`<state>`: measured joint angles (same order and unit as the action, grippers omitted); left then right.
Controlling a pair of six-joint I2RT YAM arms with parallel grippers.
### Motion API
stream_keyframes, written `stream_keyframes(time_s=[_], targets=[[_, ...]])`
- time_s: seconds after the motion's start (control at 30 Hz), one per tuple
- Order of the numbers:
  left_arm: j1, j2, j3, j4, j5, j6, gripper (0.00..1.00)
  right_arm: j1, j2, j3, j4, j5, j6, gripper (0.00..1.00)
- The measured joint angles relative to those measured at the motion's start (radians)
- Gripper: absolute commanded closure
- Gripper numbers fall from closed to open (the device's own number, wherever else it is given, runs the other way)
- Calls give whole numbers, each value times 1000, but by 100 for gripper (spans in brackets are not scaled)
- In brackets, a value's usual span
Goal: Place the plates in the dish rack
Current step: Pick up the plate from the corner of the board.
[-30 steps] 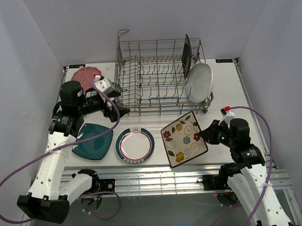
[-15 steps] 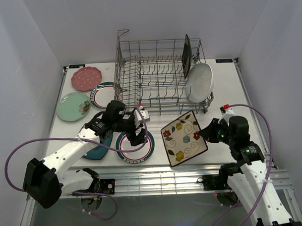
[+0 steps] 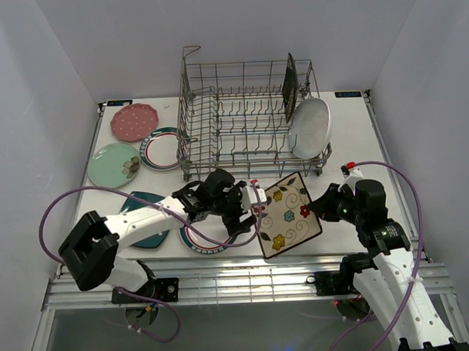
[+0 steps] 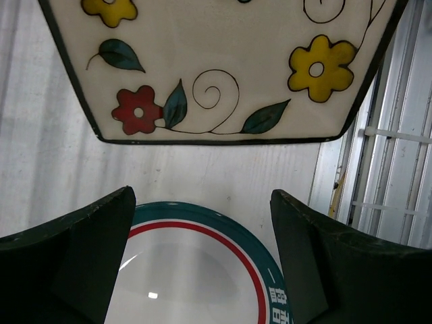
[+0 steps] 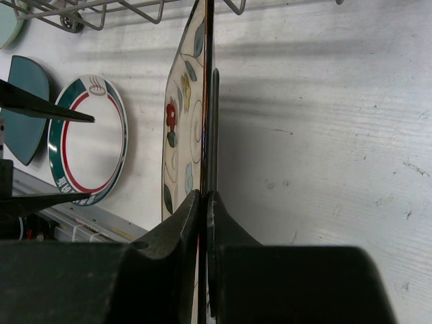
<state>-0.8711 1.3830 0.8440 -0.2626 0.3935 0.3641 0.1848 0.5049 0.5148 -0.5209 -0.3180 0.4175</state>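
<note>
My right gripper [image 3: 322, 208] [image 5: 206, 202] is shut on the right edge of a floral square plate [image 3: 286, 214] [image 5: 181, 121], tilting it up off the table. My left gripper [image 3: 250, 221] [image 4: 202, 256] hangs open just left of that plate [image 4: 223, 67], above the right rim of a teal-and-red-rimmed round plate [image 3: 204, 232] [image 4: 196, 270], holding nothing. The dish rack [image 3: 240, 117] holds a dark square plate [image 3: 291, 85] upright and a white oval plate [image 3: 310, 127] leaning at its right end. A teal square plate [image 3: 143, 217] lies partly under the left arm.
At the back left lie a pink dotted plate [image 3: 132, 122], a mint green plate [image 3: 113, 164] and a second teal-rimmed round plate [image 3: 164, 147]. A metal rail [image 3: 245, 264] runs along the table's near edge. White walls close in both sides.
My left arm has swung from the back left, by the pink plate, across to the front centre over the round plate. Its jaws stay wide. The right arm holds still.
</note>
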Motion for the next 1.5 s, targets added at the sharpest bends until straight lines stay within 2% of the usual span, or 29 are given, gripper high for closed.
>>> stream_keyframes(time_s=[0.43,0.77,0.97,1.5], targets=[[-109,181,8,84,-155,-6,9,0,-1,0,0,-1,-3,92],[-125,287,11,165,-239,-20,9,0,-9,-5,0,-14,-6,92],[-129,298,12,201,-274,-36,9,0,-15,-10,2,-19,-8,92],[-126,302,-5,262,-315,-39,9,-9,-10,-73,156,-29,-14,91]])
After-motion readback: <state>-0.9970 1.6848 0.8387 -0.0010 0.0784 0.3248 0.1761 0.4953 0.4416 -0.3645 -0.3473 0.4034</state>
